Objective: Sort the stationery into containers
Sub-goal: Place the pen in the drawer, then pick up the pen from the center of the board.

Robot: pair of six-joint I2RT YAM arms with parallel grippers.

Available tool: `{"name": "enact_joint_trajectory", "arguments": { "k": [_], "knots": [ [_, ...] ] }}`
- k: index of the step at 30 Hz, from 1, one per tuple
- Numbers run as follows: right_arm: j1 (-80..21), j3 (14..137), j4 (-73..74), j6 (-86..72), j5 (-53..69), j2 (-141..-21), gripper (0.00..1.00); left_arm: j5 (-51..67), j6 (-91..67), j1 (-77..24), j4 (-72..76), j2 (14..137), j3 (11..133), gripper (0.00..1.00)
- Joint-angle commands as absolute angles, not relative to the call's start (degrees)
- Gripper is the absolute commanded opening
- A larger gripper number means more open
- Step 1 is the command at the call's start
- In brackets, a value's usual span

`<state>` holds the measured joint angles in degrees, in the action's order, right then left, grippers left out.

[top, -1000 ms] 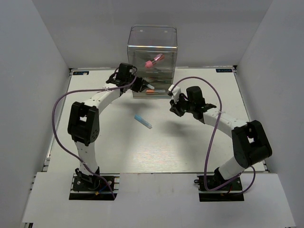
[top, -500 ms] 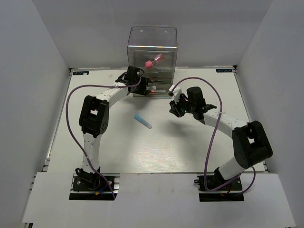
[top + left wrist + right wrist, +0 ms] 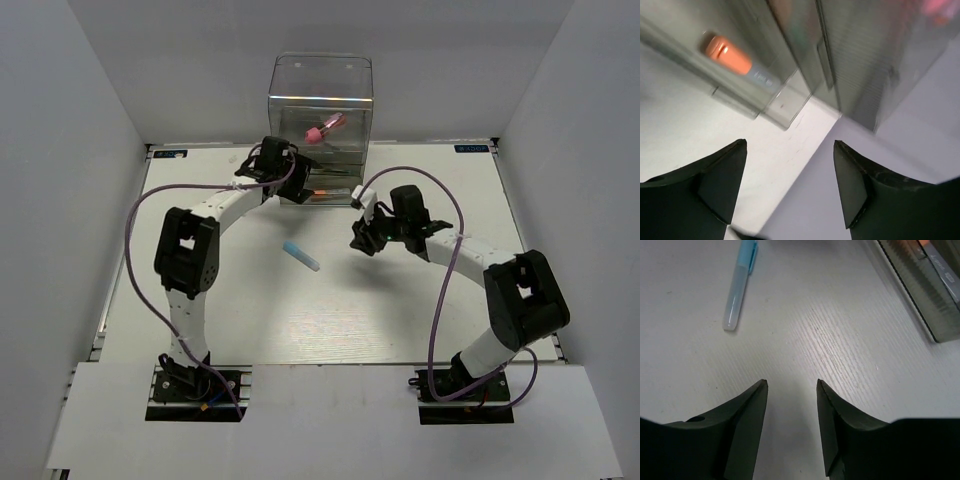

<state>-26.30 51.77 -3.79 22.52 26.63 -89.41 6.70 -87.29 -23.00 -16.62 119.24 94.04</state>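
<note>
Hovering spread and empty: your left gripper [image 3: 790, 150] and right gripper [image 3: 791, 385].
The left faces the tall clear plastic drawer box [image 3: 300, 85]; the blue-capped white marker [image 3: 739, 287] lies on the table [image 3: 840, 365] before the right.

text: none legible | table-edge stickers [image 3: 471, 148]: too small to read
</note>
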Motion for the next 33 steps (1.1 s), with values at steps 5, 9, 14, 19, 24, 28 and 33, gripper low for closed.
{"name": "enact_joint_trajectory", "arguments": {
  "k": [5,9,14,19,24,28,33],
  "knots": [
    [-30.8,60.0,-0.1,24.2,31.5,-96.3,0.54,3.4,-65.5,-23.2,-21.2,99.3,84.7,0.82],
    [-35.1,64.3,2.3,21.6,28.5,-99.9,0.56,-3.9,-59.1,-22.0,-28.5,89.9,77.3,0.86],
    [-40.2,74.4,7.3,18.7,24.3,-107.9,0.61,-10.7,-56.1,-22.0,-31.5,77.5,63.4,1.0],
    [-43.8,79.9,10.8,18.0,20.3,-114.6,0.64,-14.1,-57.6,-22.0,-35.4,69.3,54.7,1.0],
    [-45.2,84.8,12.7,15.9,15.1,-119.1,0.64,-16.5,-58.6,-22.0,-39.2,65.1,50.6,1.0],
    [-45.8,84.2,13.4,16.8,11.4,-120.1,0.56,-17.2,-59.7,-22.0,-39.2,62.8,47.8,1.0],
    [-46.0,82.2,13.7,18.1,9.6,-119.5,0.19,-16.7,-60.4,-22.0,-39.2,62.3,46.0,1.0]
  ]
}}
